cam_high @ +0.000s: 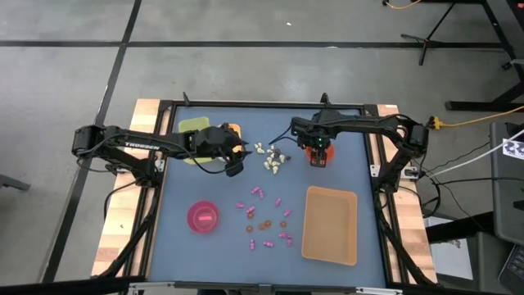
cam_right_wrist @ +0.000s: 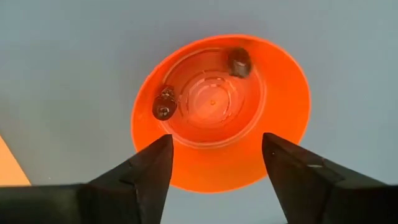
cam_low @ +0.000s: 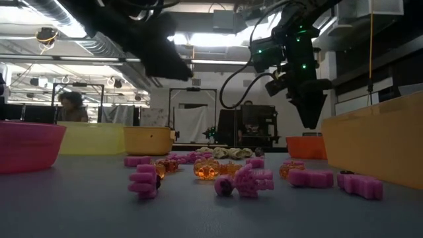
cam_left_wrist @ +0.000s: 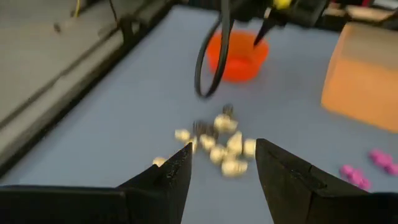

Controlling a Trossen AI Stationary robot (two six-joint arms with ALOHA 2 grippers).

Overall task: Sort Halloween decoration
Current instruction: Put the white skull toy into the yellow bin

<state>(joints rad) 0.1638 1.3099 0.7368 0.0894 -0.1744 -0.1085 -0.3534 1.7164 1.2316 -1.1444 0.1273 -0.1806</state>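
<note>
Blue-grey counter (cam_high: 180,246) fills a black frame, with concrete floor around it and a workshop with ceiling lights behind. White lettering reading TROSSEN shows on the left arm. A tan tray (cam_high: 331,224) lies at the near right. A green tray (cam_high: 191,127) and an orange tray (cam_high: 232,129) sit at the far left, partly hidden under the left arm. A pink bowl (cam_high: 203,217) stands near left; an orange bowl (cam_right_wrist: 217,112) stands far right of centre.

The left tool (cam_high: 235,168) hangs by the trays, its fingers apart and holding nothing, facing a loose heap of cream trinkets (cam_left_wrist: 225,146) with a few dark ones among them. The right tool (cam_right_wrist: 216,163) hangs straight over the orange bowl, fingers wide and empty; two dark trinkets (cam_right_wrist: 164,104) lie in that bowl. Pink trinkets (cam_high: 266,244) and a few orange-brown trinkets (cam_high: 264,224) are scattered between the pink bowl and the tan tray.
</note>
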